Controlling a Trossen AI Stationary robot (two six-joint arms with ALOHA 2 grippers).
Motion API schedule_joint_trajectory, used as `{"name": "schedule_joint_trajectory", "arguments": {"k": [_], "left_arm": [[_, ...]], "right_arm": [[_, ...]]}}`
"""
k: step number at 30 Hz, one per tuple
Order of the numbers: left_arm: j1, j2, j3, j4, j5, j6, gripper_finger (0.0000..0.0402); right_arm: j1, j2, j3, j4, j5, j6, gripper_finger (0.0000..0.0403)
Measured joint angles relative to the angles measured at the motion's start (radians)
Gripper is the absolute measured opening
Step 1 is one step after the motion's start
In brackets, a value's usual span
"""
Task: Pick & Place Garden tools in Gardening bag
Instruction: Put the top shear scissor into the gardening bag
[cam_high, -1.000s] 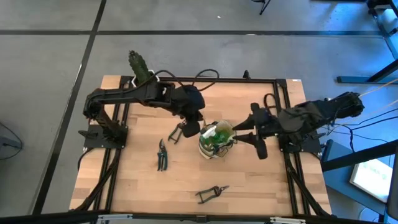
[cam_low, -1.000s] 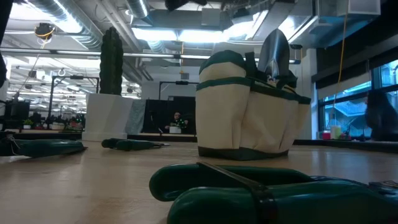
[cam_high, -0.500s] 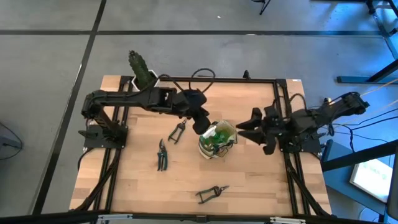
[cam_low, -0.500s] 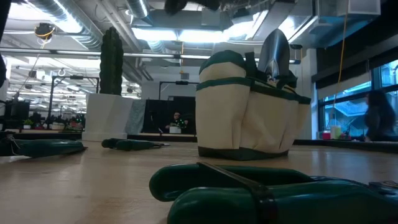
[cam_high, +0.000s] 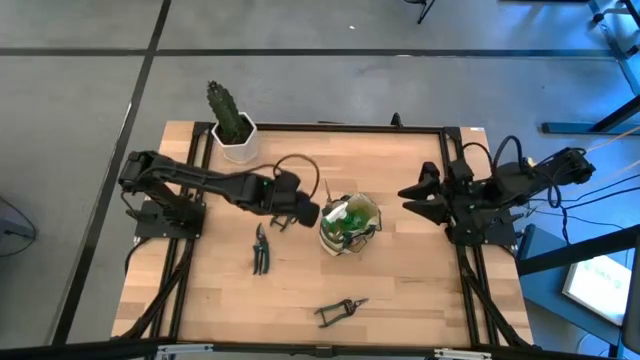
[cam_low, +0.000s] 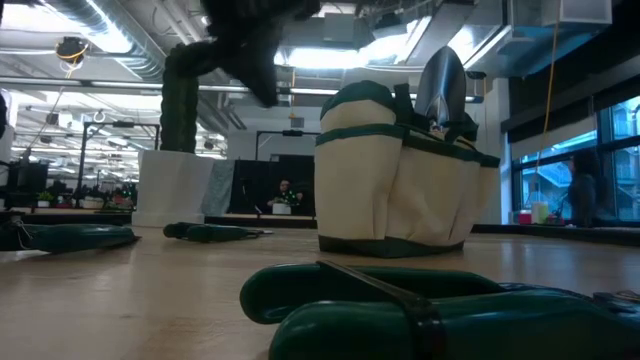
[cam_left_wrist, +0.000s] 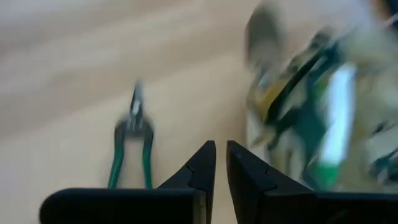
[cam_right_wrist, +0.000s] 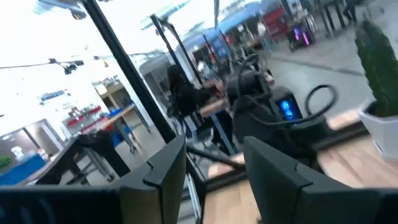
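High view shows the wooden surface (cam_high: 400, 280) with the gardening bag (cam_high: 349, 224) in its middle, the left gripper (cam_high: 306, 212) just beside it with fingers nearly shut and empty, the right gripper (cam_high: 412, 195) partly open and empty, and three pruning shears (cam_high: 260, 248) lying around.
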Motion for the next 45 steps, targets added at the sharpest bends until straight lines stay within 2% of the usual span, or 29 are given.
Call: {"name": "schedule_joint_trajectory", "arguments": {"k": [3,5,9,13,15,17,19,23,26,30,34,37,42,45], "left_arm": [[-0.023,0.000,-0.052,0.021,0.056,-0.070,0.0033],[-0.036,0.000,-0.073,0.069,0.074,-0.064,0.0033],[-0.066,0.000,-0.074,0.062,0.027,-0.080,0.0033],[-0.096,0.000,-0.074,-0.092,-0.082,-0.331,0.0029],[-0.107,0.000,-0.074,-0.223,-0.107,-0.515,0.0024],[-0.108,0.000,-0.074,-0.305,-0.110,-0.615,0.0020],[-0.097,0.000,-0.074,-0.347,-0.080,-0.613,0.0017],[-0.045,0.000,-0.074,-0.328,0.022,-0.441,0.0017],[0.003,0.000,-0.074,-0.251,0.058,-0.307,0.0017],[0.068,0.000,-0.074,-0.127,0.087,-0.154,0.0013],[0.114,0.000,-0.103,-0.024,0.117,-0.048,0.0011],[0.133,-0.044,-0.200,0.124,0.138,0.001,0.0010],[0.133,-0.171,-0.482,0.575,0.111,-0.029,0.0010],[0.131,-0.247,-0.601,0.676,0.072,-0.066,0.0010]], "right_arm": [[0.000,-0.040,0.000,-0.084,-0.005,0.027,0.0169],[0.000,-0.066,0.000,-0.129,-0.040,0.030,0.0175],[0.000,-0.107,0.000,-0.249,-0.054,0.007,0.0182],[-0.001,-0.125,0.000,-0.374,0.009,0.010,0.0183],[-0.007,-0.135,-0.014,-0.416,0.031,0.016,0.0183],[-0.020,-0.148,-0.041,-0.417,0.007,0.019,0.0183],[-0.043,-0.157,-0.072,-0.356,-0.042,0.020,0.0183],[-0.096,-0.172,-0.187,-0.149,-0.218,0.052,0.0183],[-0.136,-0.173,-0.293,0.042,-0.321,0.118,0.0183],[-0.165,-0.175,-0.398,0.252,-0.369,0.196,0.0183],[-0.166,-0.197,-0.409,0.307,-0.378,0.182,0.0183],[-0.165,-0.214,-0.409,0.305,-0.388,0.145,0.0183],[-0.165,-0.236,-0.409,0.297,-0.443,0.117,0.0183],[-0.165,-0.244,-0.409,0.301,-0.451,0.117,0.0183]]}}
